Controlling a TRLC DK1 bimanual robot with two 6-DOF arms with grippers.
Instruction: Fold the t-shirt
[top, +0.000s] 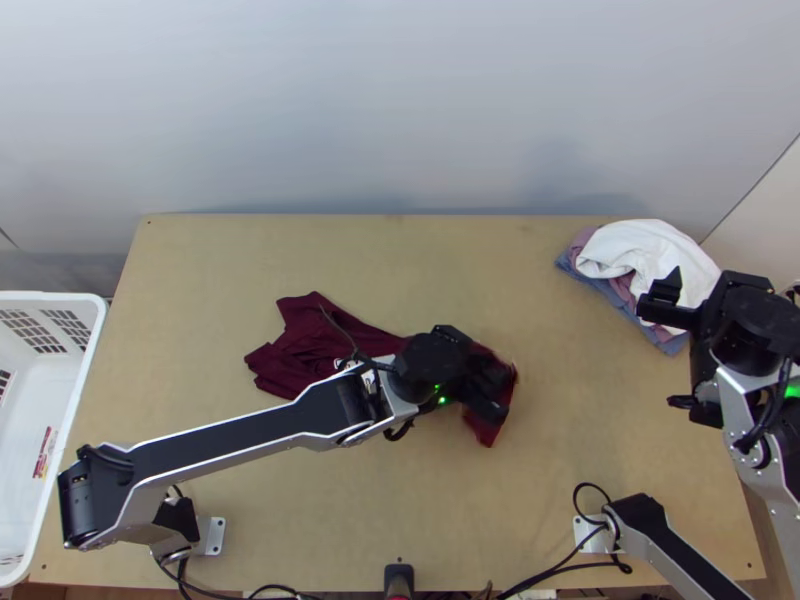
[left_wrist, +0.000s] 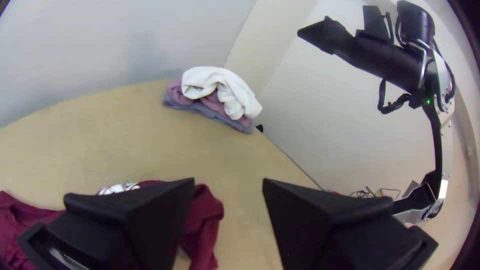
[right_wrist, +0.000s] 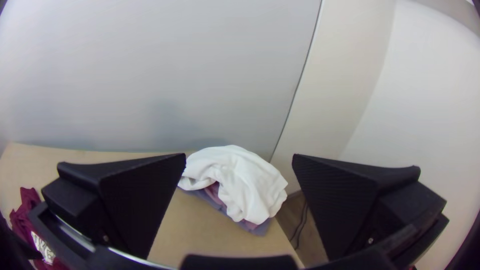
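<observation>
T-shirt (top: 300, 345) bunched under left gripper (top: 488, 376); right gripper (top: 674, 346) well apart; both wide-fingered; white basket (top: 92, 350) beside table (top: 330, 510)

No legible text. White print (right_wrist: 43, 247) on the maroon shirt (top: 300, 352): block-like letters, partly hidden by folds, wording unclear. Red-and-white label (top: 44, 452) on the white basket (top: 92, 318), inside, left of the table: too small to read. No readable numbers or signs.
</observation>
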